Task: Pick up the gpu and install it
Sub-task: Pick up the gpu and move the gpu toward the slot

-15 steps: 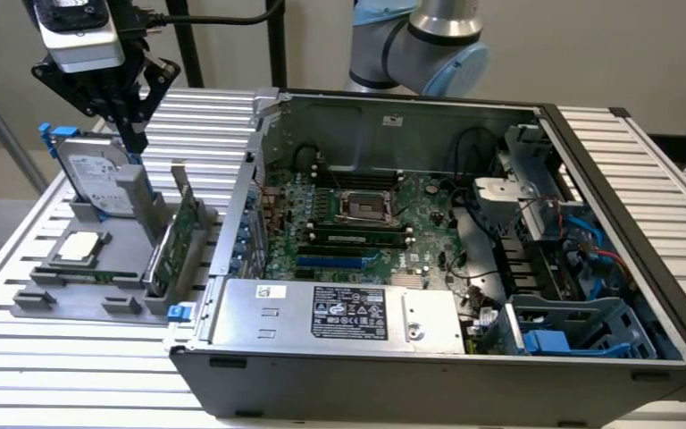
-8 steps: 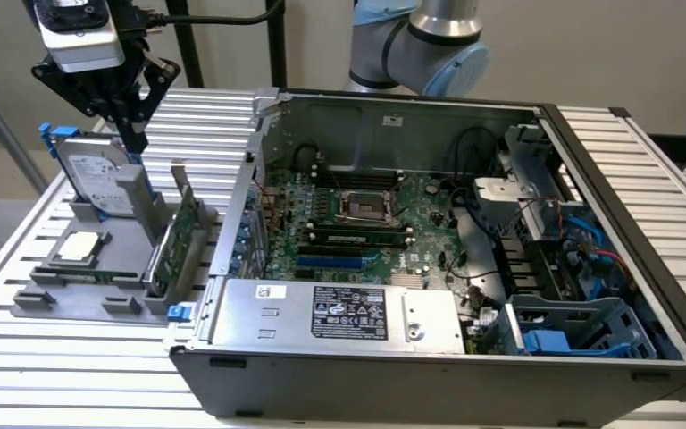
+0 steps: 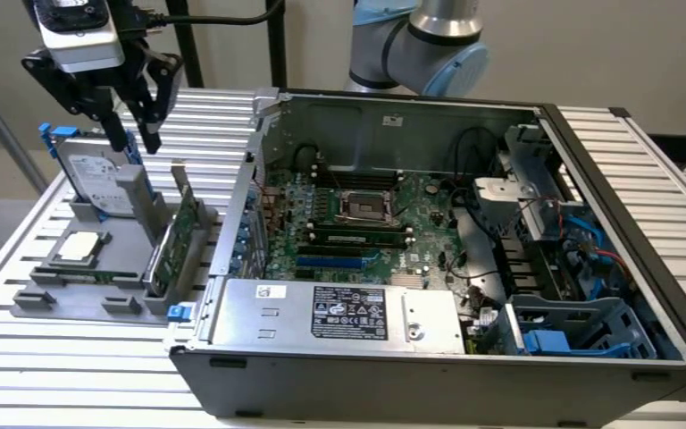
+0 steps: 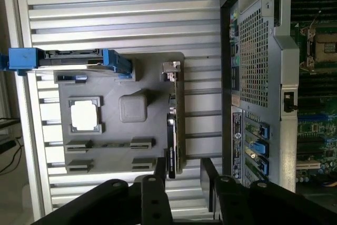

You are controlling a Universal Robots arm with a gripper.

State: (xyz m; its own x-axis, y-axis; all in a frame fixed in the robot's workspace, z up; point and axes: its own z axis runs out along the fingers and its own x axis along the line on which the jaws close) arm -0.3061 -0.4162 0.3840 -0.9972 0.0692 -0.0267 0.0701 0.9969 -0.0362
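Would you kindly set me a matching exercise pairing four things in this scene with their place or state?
1 gpu
2 hard drive
3 processor chip
4 gripper

A lies flat in the grey holder
B hangs open above the holder
C stands on edge nearest the computer case
D stands upright, blue rails

Pairs: 1-C, 2-D, 3-A, 4-B.

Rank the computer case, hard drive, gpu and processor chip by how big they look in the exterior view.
1. computer case, by far the largest.
2. hard drive and gpu: too close to rank; the gpu stands edge-on, longer but narrower.
3. processor chip, smallest.
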